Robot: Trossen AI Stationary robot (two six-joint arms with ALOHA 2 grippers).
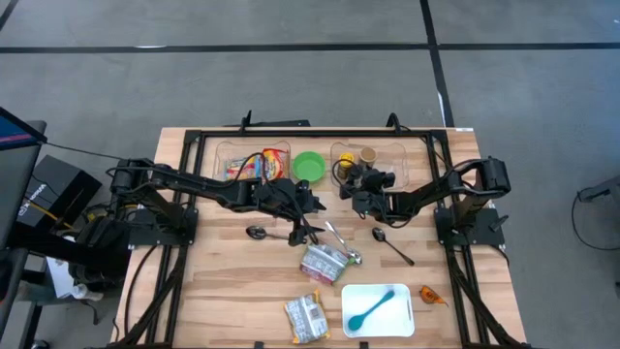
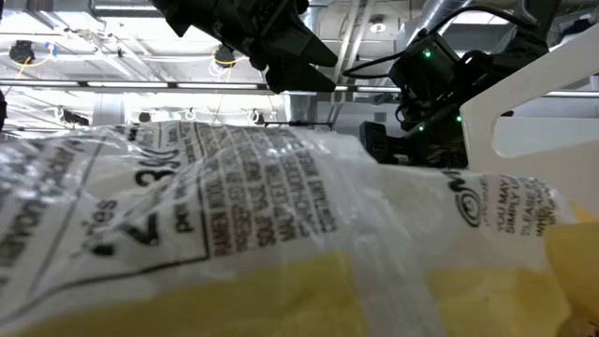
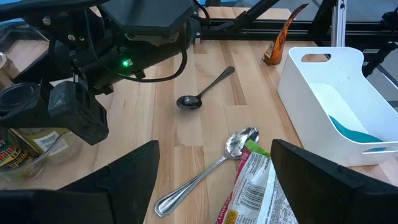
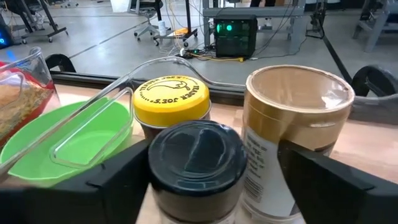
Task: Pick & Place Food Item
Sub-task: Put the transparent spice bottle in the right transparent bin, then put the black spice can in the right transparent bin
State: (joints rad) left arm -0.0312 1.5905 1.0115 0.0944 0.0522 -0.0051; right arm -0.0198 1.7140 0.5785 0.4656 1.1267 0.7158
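Jar with a black lid [image 4: 196, 163] stands between the right claw's [image 4: 208, 186] spread fingers, beside a yellow-lidded jar [image 4: 171, 102] in the clear bin. Left claw [image 3: 214, 180] hangs spread over a spoon [image 3: 208, 168] and snack packet [image 3: 252, 190] on the counter [image 3: 205, 68].

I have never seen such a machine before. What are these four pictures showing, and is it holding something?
This is a robot with two dark arms at a wooden table. One picture looks down from above, one looks level from the tabletop, mostly blocked by a plastic bag, and two come from the wrists. The left gripper is open above a snack packet and a silver spoon, near a white tray. The right gripper has its fingers on either side of a black-lidded jar, beside a yellow-lidded jar, a brown-lidded jar and a green bowl. Nothing looks lifted yet.
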